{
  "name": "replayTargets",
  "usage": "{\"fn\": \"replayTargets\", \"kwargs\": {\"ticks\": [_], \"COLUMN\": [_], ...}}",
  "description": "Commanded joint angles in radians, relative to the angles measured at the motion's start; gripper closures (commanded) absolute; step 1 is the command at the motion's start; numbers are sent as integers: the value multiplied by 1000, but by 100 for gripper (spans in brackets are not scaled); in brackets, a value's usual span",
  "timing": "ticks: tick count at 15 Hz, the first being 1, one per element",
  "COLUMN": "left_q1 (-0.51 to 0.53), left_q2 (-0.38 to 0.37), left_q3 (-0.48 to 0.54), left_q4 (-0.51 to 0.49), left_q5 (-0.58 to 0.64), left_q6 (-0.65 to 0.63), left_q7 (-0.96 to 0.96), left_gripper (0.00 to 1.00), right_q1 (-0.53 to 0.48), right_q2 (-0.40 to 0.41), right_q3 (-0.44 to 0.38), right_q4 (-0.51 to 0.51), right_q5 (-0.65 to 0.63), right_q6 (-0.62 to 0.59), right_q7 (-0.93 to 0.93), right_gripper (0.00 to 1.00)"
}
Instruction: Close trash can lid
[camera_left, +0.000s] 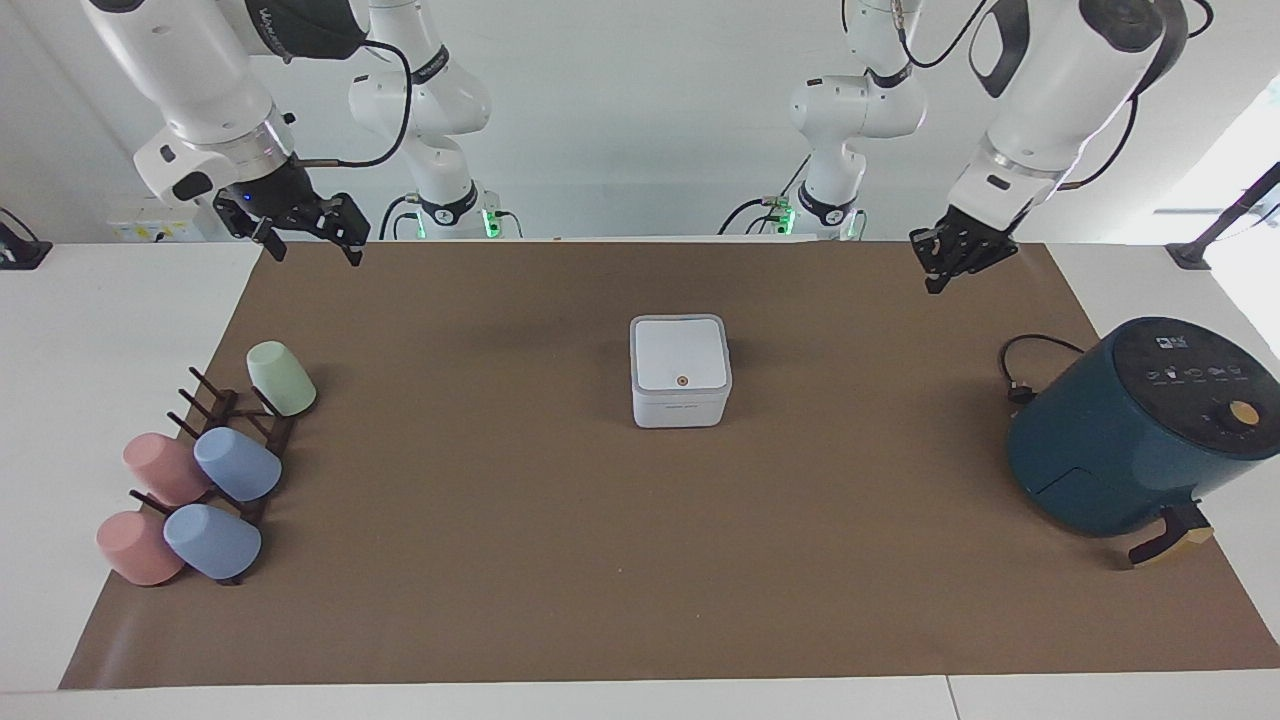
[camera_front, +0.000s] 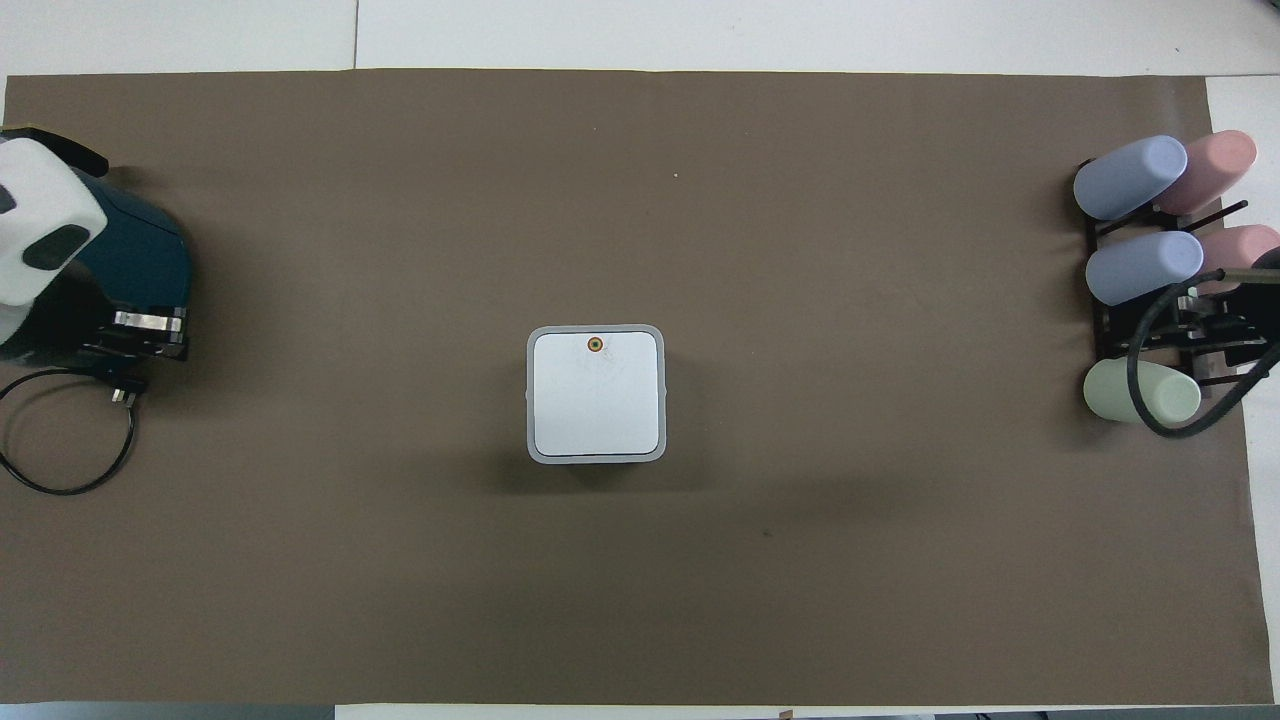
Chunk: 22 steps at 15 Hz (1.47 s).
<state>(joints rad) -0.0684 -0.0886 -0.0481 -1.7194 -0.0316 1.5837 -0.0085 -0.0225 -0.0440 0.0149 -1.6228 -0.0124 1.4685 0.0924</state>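
Trash can (camera_left: 680, 385) sits mid-worktop (camera_left: 500, 560) on the brown mat, lid (camera_left: 680, 356) flat down, closed. Left hand (camera_left: 958, 255) raised over the mat's edge nr the air fryer (camera_left: 1135, 430); fingers look together, tho hard to tell. Right hand (camera_left: 300, 228) waits raised over the mat corner nr the cup rack (camera_left: 235, 440), fingers apart.

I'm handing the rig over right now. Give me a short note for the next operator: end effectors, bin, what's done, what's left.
Left end effector: raised over the mat's edge nearest the robots, toward the air fryer, holding nothing.
Right end effector: open, empty, waiting over the mat's corner nearest the robots, at the cup rack end.
Trash can: mid-mat, upright.
Lid: lying flat on the can, no gap showing in either view.
Done: lid closed.
Left: nothing visible; just park the arms.
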Motion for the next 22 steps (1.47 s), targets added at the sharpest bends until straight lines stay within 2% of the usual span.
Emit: {"fn": "replayTargets", "kwargs": {"ticks": [1, 5, 8, 11, 22], "left_q1": [47, 47, 1, -56, -48], "left_q2": [-2, -6, -14, -16, 1], "left_q3": [-13, -7, 34, 65, 50], "left_q4": [49, 89, 129, 113, 120], "left_q5": [-5, -7, -7, -5, -8], "left_q6": [-86, -149, -198, -192, -171], "left_q7": [39, 21, -42, -50, -57], "left_gripper": [0, 0, 0, 0, 0], "right_q1": [-13, -13, -13, -13, -13], "right_q2": [-10, -10, -10, -10, -10], "right_q3": [4, 4, 4, 4, 5], "right_q4": [-9, -11, -11, -11, -11], "right_q5": [-1, -1, -1, -1, -1], "right_q6": [-7, -10, -8, -8, -10], "right_q7": [-30, -30, -31, -31, -33], "right_gripper": [0, 0, 0, 0, 0]}}
